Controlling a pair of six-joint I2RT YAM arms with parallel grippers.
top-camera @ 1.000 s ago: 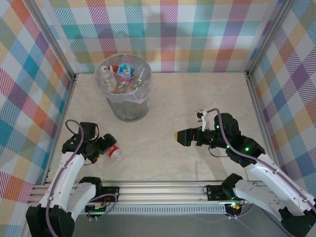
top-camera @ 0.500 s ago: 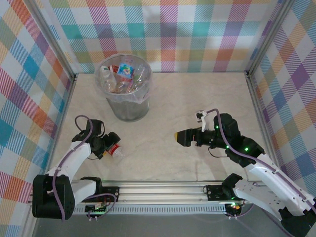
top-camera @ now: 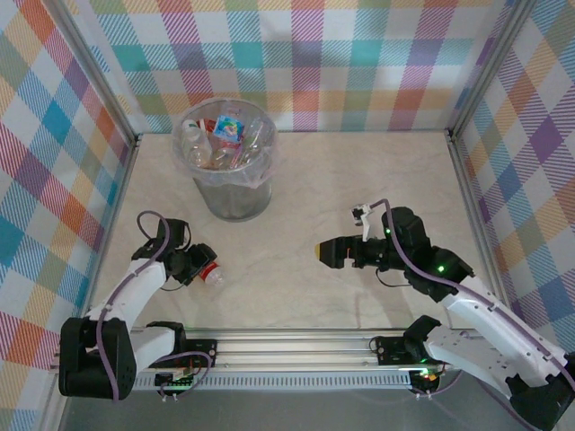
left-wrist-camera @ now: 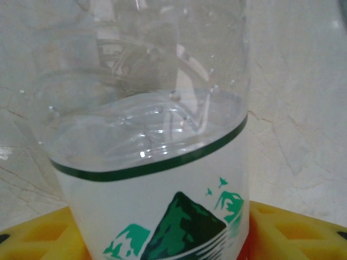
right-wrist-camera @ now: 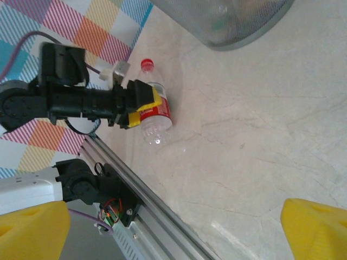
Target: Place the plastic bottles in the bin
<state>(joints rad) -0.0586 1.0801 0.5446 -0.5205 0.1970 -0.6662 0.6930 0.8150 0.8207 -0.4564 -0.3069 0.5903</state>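
Observation:
One plastic bottle (top-camera: 210,273) with a red cap and red-and-white label lies on its side at the table's near left. My left gripper (top-camera: 201,267) is closing on its middle. In the left wrist view the bottle (left-wrist-camera: 157,162) sits between the yellow fingers (left-wrist-camera: 295,227). The right wrist view shows the same bottle (right-wrist-camera: 156,111) between the left gripper's fingers. The bin (top-camera: 235,199) stands at the far left, with several bottles (top-camera: 225,142) inside. My right gripper (top-camera: 322,251) hangs open over mid table, its jaws empty in the right wrist view (right-wrist-camera: 173,233).
The metal rail (top-camera: 296,346) runs along the near edge, close to the bottle. Checked walls close in the left, back and right. Bare marble table (top-camera: 359,180) spreads between the bin and the right arm. The bin's mesh wall (right-wrist-camera: 227,21) shows in the right wrist view.
The left arm reached forward to the bottle and its jaws narrowed onto it. The right gripper dipped slightly.

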